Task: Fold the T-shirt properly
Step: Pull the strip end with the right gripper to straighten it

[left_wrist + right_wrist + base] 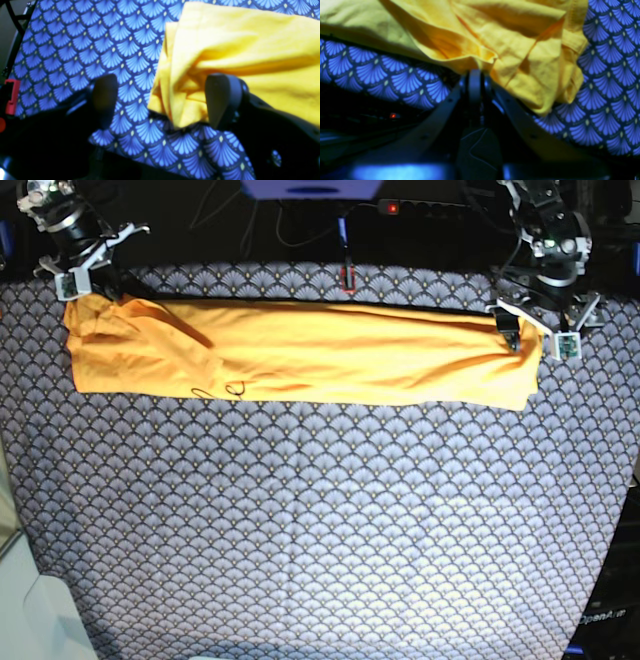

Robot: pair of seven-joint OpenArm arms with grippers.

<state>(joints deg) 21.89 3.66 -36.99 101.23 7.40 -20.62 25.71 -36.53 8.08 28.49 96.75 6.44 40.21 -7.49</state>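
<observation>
Yellow T-shirt (300, 350) lies as a long band across the far edge of my table (320, 530), long axis running side to side. Right pincer (475, 75) is clamped on one end (fabric bunched at its tips); left pincer (160, 100) gapes wide at the other, one finger tucked in cloth.

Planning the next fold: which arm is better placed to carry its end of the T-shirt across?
The right. The right gripper is shut on the T-shirt at its corner, while the left gripper stands open around the other end, holding nothing yet.
</observation>
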